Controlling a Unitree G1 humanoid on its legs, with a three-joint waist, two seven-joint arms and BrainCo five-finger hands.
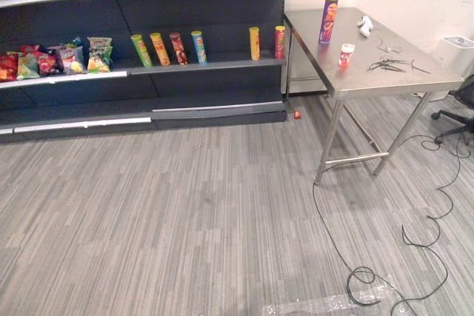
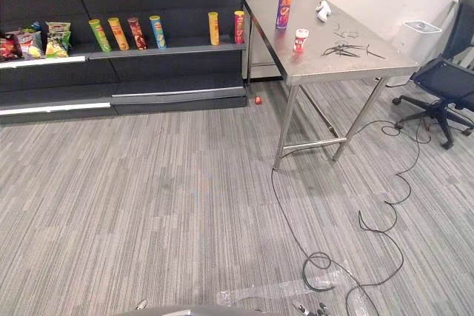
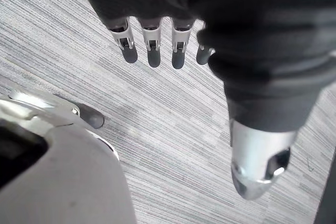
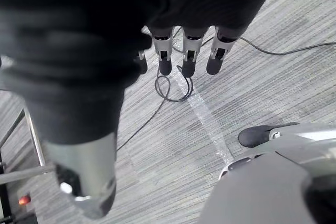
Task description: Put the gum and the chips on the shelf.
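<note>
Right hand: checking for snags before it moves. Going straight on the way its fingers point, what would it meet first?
Probably the floor: the right hand hangs with straight fingers pointing down at carpet beside a strip of clear tape. Nothing shows in between, though depth is unclear.

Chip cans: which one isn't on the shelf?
The tall purple can with the yellow lid, upright on the steel table; the other cans all stand on the dark shelf.
</note>
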